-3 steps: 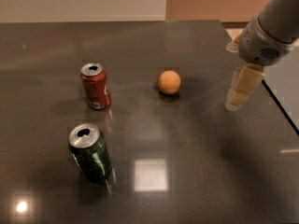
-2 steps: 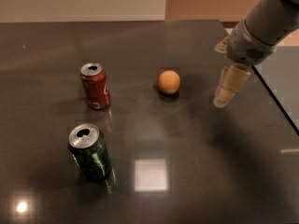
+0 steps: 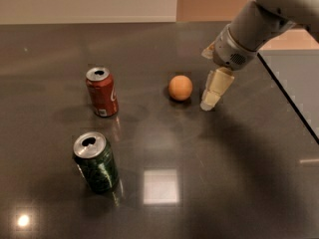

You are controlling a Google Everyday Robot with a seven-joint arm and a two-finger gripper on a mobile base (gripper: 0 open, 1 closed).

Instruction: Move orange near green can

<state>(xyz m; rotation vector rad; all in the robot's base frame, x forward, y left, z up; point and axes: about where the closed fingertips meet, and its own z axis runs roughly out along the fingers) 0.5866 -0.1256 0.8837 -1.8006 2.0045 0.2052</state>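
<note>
Camera view: an orange [image 3: 180, 87] sits on a dark table [image 3: 224, 183], with the gripper [image 3: 208, 105] just beside it on the right, pointing down. The claw is wide apart. The green can [image 3: 96, 162] stands well apart from the orange, nearer the camera and to the left, and a red can [image 3: 101, 91] stands directly to the orange's left.

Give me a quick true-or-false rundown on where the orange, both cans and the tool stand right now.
1. The small round orange fruit rests on the dark glossy table. True.
2. The tool is gripping the orange. False: it hovers just beside the orange, on its right in the picture, apart from it.
3. The dark green drink can lies on its side. False: it stands upright.
4. The green can stands nearer the camera than the red drink can. True.
</note>
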